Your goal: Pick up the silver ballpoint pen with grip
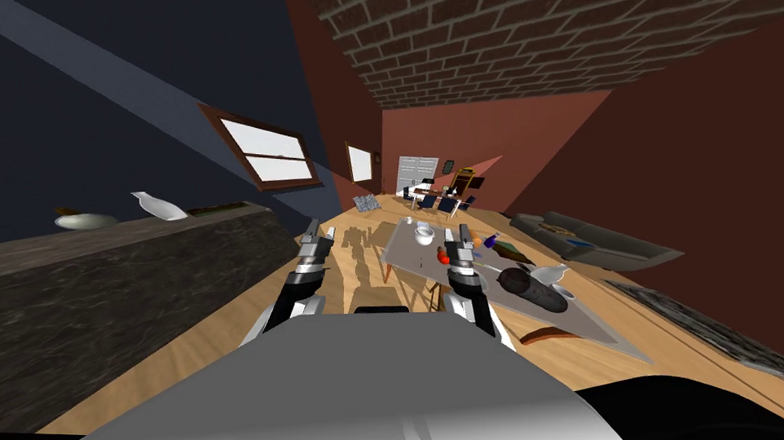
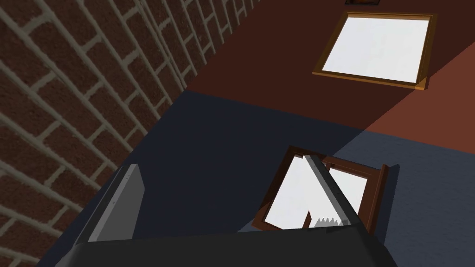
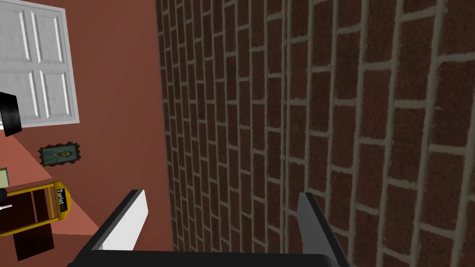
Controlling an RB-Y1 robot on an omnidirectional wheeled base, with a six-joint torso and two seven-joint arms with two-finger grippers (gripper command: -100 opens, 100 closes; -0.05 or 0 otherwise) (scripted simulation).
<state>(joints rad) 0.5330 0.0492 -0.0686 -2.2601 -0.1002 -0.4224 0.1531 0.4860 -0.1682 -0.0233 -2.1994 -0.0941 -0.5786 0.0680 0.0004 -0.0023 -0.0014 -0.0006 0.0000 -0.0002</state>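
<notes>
A thin silvery stick, likely the pen [image 1: 491, 268], lies on the low grey table [image 1: 404, 259] ahead and to my right, between a red object and a dark cylinder. My right gripper [image 1: 458, 230] is raised over the table's near-left part, just left of the pen and above it. Its fingers are open with nothing between them, as the right wrist view shows [image 3: 221, 193]. My left gripper [image 1: 322, 226] hangs over the wooden floor left of the table, also open and empty [image 2: 220, 162].
On the table stand a white bowl [image 1: 423, 233], a red object [image 1: 444, 254], a purple item [image 1: 490, 241], a dark cylinder [image 1: 531, 288] and a white vessel [image 1: 548, 273]. A dark counter [image 1: 119, 277] runs along my left, and a grey sofa [image 1: 602, 241] stands beyond the table.
</notes>
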